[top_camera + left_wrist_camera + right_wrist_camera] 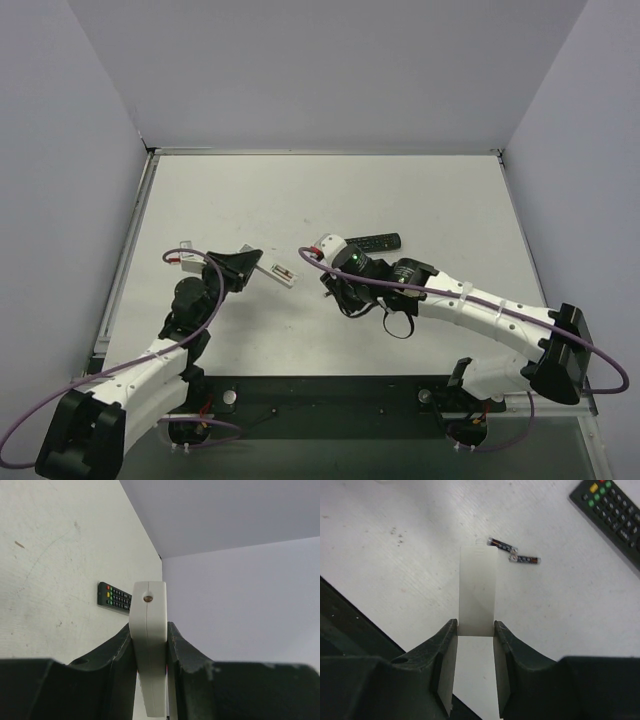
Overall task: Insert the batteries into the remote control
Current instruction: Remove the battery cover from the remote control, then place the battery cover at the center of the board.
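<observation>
the left gripper (149, 630) has its dark fingers clamped on the small white rectangular plastic remote control (148, 645), held edge-on with the white table (50, 555) behind it. from overhead the remote control (275, 270) juts out of the jaws toward the middle of the table and the other arm; a small reddish patch on its face may be the open bay, too small to tell.

the right gripper (475, 626) is drawn narrow around the near end of a thin pale flat rectangular cover panel (477, 580), which i take for the battery door. just past its far tip, two slim dark cylindrical batteries (502, 543) with greyish ends lie on the table, the second battery (525, 559) close beside the first. a long black remote with coloured buttons (615, 510) lies off to one side.

so i'd say the door is off and no cell is loaded. next, the right gripper should put the panel down away from the cells, open, and pinch one battery across its middle; it will roll easily, so the grasp must be square and gentle.
</observation>
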`<state>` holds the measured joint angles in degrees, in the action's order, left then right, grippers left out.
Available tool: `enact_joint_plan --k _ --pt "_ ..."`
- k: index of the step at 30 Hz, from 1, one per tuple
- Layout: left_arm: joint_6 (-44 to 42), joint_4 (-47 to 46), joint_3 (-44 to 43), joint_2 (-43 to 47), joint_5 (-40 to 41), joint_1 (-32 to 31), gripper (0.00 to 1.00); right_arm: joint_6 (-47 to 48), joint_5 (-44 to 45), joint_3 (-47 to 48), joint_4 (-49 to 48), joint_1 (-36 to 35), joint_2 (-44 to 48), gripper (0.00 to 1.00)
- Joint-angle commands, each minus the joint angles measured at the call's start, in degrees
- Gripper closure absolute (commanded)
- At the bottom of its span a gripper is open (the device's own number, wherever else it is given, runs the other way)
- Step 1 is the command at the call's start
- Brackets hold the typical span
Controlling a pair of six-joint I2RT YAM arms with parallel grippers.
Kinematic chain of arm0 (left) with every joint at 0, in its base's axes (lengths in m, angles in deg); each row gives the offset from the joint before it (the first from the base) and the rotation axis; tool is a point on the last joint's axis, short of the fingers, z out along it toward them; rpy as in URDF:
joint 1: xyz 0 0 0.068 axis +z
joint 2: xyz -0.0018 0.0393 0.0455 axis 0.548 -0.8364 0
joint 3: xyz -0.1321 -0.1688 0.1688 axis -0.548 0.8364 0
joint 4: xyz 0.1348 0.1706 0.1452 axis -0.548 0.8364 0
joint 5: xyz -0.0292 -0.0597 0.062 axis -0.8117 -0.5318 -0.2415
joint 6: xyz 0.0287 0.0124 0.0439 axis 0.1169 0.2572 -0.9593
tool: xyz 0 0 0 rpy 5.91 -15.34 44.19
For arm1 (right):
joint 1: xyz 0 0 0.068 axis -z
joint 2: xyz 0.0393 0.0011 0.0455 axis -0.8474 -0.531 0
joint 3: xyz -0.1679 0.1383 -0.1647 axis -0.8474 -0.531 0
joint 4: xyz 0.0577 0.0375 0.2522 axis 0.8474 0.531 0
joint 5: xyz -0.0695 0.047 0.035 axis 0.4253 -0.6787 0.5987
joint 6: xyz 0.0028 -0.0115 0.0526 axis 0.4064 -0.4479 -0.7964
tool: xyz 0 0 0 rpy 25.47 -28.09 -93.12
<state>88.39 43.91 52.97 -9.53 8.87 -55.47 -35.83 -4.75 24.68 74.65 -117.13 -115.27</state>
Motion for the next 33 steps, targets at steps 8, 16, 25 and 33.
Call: enact_joint_plan --k 8,16,25,33 --pt "-6.7 9.3 -0.5 13.5 -7.5 7.7 1.00 -25.7 15.3 -15.0 2.5 11.2 5.9 1.00" --pt "-9.0 14.2 0.4 19.8 -10.2 7.8 1.00 -28.4 16.2 -18.1 0.7 13.9 -1.8 1.00" --pt "-9.9 20.5 1.7 28.0 -9.6 7.8 1.00 -31.5 13.8 -19.8 -1.8 14.6 -9.5 0.98" --pt "-10.7 23.4 2.4 31.9 -8.4 7.8 1.00 -32.4 12.0 -20.3 -2.1 14.8 -10.4 0.61"
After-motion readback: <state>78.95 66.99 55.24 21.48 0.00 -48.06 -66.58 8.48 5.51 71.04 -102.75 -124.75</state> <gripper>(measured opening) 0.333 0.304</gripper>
